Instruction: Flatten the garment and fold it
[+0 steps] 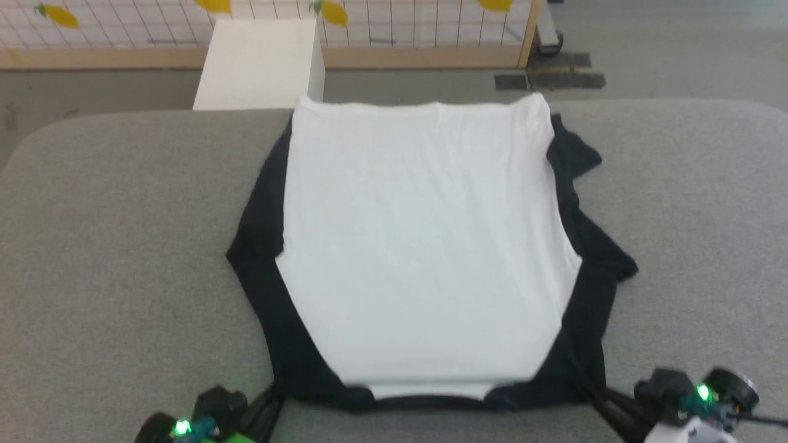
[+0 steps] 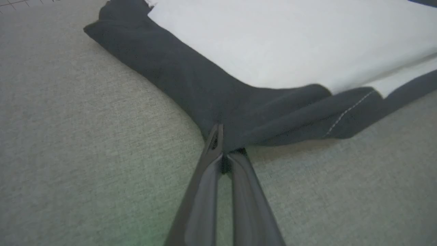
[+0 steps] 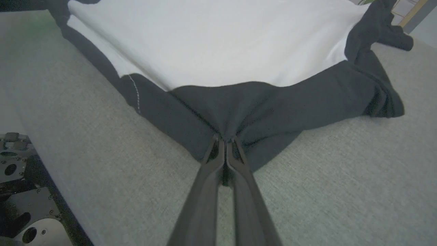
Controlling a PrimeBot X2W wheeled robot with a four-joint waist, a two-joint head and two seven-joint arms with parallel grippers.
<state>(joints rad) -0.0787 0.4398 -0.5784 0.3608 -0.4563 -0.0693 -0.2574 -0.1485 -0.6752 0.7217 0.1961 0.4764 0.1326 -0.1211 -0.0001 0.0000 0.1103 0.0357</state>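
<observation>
The garment (image 1: 425, 246) lies spread on the grey table (image 1: 111, 246), white body up, black sleeves along both sides and black neck trim at the near edge. My left gripper (image 1: 275, 391) is shut on the black fabric at the near left corner; the left wrist view has its fingers (image 2: 223, 147) pinching the garment's (image 2: 211, 85) dark cloth. My right gripper (image 1: 592, 389) is shut on the black fabric at the near right corner, and in the right wrist view its fingertips (image 3: 225, 140) bite into a puckered fold of the garment (image 3: 259, 106).
A white box (image 1: 258, 61) stands behind the table's far edge, in front of a wire grid wall with yellow shapes (image 1: 58, 15). Grey table surface stretches wide on both sides of the shirt. Part of the robot's metal base (image 3: 20, 201) sits below the table edge.
</observation>
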